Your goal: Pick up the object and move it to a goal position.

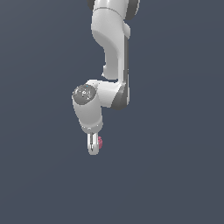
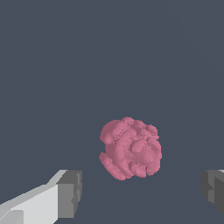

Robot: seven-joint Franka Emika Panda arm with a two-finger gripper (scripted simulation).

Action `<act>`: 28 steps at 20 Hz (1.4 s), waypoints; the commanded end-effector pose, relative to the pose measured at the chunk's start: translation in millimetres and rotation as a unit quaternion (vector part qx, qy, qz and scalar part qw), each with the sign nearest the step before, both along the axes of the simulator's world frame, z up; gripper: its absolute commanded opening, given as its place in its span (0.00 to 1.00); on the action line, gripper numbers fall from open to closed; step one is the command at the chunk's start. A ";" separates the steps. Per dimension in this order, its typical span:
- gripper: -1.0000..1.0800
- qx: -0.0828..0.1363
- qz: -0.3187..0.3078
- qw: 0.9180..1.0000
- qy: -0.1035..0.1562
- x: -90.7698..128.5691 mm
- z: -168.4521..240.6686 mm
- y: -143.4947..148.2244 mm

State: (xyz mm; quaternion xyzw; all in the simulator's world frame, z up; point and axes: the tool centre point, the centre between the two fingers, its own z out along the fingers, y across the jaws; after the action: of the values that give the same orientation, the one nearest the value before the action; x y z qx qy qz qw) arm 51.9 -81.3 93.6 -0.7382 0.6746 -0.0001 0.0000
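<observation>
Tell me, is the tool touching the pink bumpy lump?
Apart. The wrist view shows bare floor between the pink bumpy lump and each finger pad of the tool.

Flat grey-blue surface (image 1: 43, 183) — pink lump (image 2: 130, 148) resting there.

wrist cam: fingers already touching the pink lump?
No. In the wrist view the pink lump sits between the two fingers with clear gaps on both sides.

object (image 2: 130, 148) sits between the spread pincer (image 2: 142, 192) fingers (image 2: 70, 194), touching neither; in the exterior view it's just at the pincer's right side, arm above.
</observation>
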 end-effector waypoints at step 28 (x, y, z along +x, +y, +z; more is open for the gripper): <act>0.00 0.000 -0.019 1.000 0.000 0.8 -52.4 -1.5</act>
State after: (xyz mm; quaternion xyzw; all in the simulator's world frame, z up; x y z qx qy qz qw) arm 52.6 -82.8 41.3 -0.7256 0.6881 0.0001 0.0000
